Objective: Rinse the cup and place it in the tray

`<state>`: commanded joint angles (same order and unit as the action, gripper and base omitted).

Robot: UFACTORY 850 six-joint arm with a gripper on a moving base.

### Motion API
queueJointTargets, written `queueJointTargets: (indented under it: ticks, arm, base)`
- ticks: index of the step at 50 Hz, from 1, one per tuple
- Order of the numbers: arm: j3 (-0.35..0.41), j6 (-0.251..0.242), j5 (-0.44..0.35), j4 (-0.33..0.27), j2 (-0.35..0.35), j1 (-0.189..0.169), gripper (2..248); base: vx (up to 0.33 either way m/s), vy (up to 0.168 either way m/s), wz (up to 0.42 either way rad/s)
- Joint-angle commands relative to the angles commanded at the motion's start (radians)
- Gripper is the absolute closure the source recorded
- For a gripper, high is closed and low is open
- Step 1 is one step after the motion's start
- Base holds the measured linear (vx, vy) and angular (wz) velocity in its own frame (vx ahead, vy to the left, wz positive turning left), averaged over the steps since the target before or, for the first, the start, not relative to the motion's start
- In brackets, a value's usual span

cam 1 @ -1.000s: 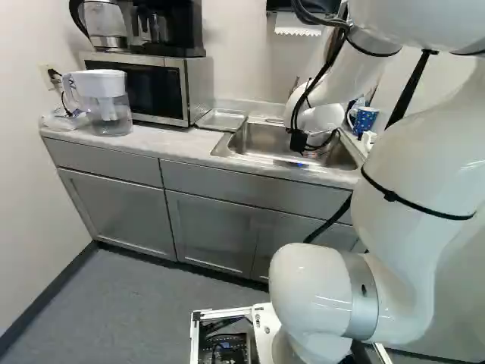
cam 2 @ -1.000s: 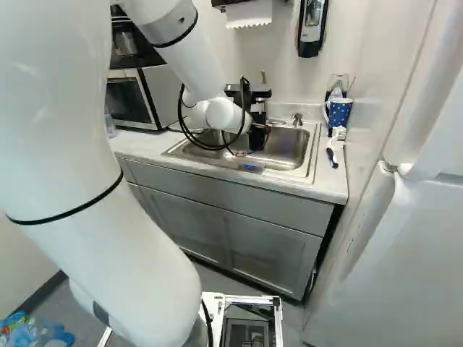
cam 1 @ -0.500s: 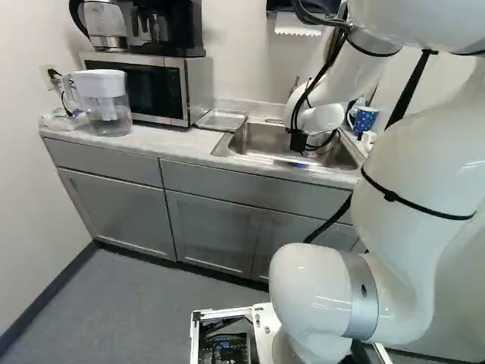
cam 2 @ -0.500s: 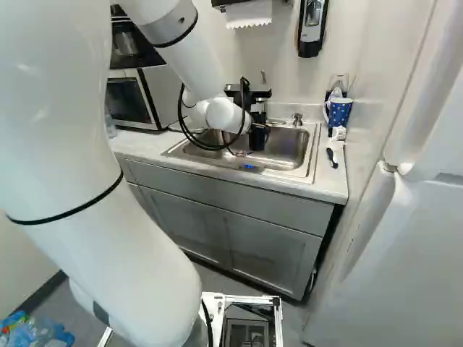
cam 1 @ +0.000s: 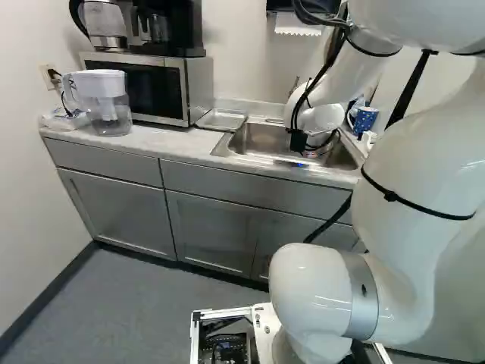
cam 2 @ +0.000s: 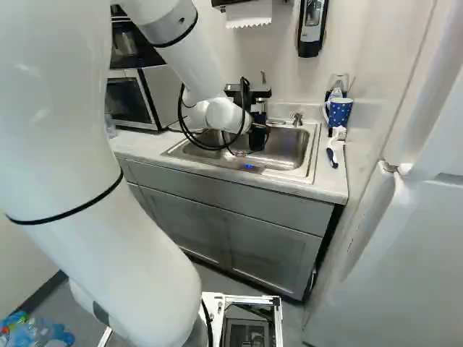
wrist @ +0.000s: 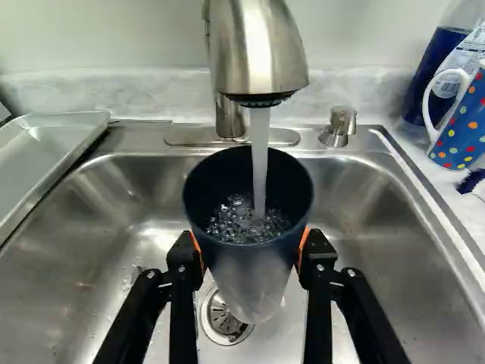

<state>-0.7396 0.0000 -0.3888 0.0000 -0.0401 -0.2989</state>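
The black gripper (cam 2: 257,137) is over the sink basin in the right base view, its fingertips hard to make out. In the wrist view the gripper (wrist: 248,250) is shut on a dark, tapered cup (wrist: 254,284), an orange pad on either side of it. The cup's open mouth faces the faucet (wrist: 258,53), and a stream of water (wrist: 259,159) falls inside, bubbling at the bottom. Below the cup is the metal sink (wrist: 98,243) with its drain (wrist: 223,315). A shallow tray (wrist: 45,152) lies beside the sink; the left base view shows this tray (cam 1: 221,120) near the microwave.
A dotted blue mug (wrist: 459,125), a bottle (wrist: 436,72) and a brush (cam 2: 333,155) stand or lie on the counter across the sink from the tray. The microwave (cam 1: 144,87) and a water pitcher (cam 1: 106,106) are farther left. A white fridge (cam 2: 405,253) flanks the counter.
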Motion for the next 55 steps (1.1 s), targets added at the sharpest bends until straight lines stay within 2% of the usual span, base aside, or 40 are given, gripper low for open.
queueJointTargets:
  ticks: [55]
  arm:
    - [0.000, 0.000, 0.000, 0.000, 0.000, 0.000, 124]
  base:
    - [0.000, 0.000, 0.000]
